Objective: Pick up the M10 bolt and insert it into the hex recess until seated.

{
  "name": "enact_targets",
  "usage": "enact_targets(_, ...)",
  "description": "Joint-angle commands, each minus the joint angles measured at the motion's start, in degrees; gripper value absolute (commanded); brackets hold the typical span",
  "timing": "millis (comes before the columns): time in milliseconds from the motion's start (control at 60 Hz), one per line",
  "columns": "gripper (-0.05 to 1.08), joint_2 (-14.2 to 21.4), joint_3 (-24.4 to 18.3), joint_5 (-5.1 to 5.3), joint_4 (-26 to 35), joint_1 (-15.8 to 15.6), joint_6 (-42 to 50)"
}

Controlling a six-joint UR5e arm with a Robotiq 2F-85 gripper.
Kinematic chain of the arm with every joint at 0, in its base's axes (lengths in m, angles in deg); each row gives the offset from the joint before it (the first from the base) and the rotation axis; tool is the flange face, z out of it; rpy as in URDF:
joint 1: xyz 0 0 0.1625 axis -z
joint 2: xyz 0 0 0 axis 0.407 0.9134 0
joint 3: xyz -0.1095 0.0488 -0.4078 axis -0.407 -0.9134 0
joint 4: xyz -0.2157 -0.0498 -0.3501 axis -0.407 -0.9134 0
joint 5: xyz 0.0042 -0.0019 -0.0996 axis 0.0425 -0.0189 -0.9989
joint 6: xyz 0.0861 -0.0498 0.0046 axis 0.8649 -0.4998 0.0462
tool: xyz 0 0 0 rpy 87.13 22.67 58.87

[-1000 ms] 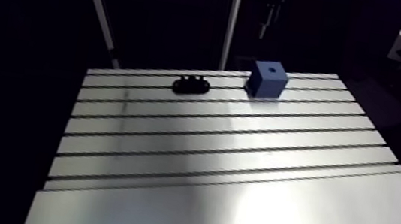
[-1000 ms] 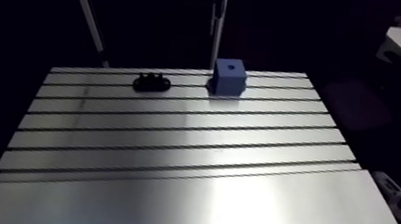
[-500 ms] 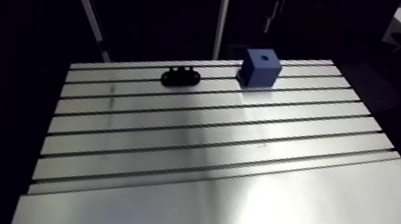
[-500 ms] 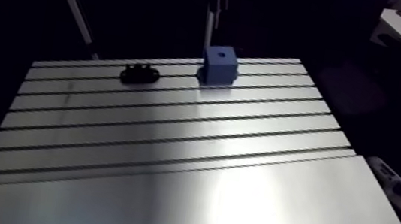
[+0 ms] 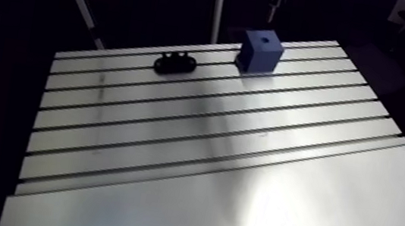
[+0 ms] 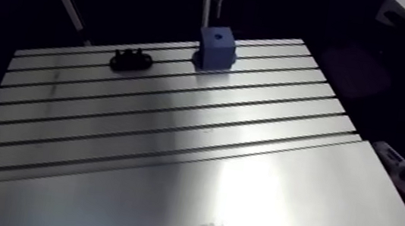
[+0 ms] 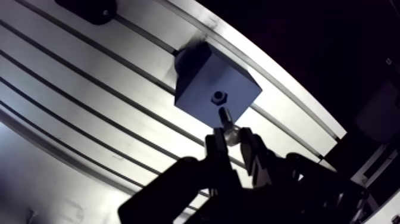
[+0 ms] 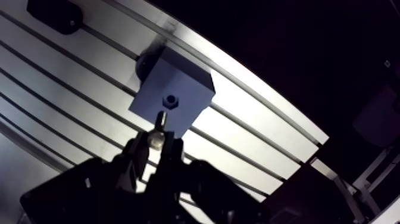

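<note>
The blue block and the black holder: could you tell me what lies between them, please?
Nothing; the arm view shows only bare slotted table between the black holder and the blue block.

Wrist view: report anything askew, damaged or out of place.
Nothing stands out. The gripper is shut on the bolt, whose shank points toward the hex recess in the blue block. The block sits flat on the table, and the black part lies apart from it.
</note>
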Motion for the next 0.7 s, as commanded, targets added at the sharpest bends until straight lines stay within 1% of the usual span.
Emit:
enact_targets(17,0.91,-0.47,-0.30,0.04,0.40,0.49,-0.14)
enact_targets(167,0.91,-0.79,-0.31,-0.05,0.41,1.31,-0.23)
enact_targets(250,0.91,-1.25,-0.22,-0.05,0.41,1.33,-0.23)
enact_targets(700,0.90,-1.35,0.81,0.38,0.14,1.15,0.12)
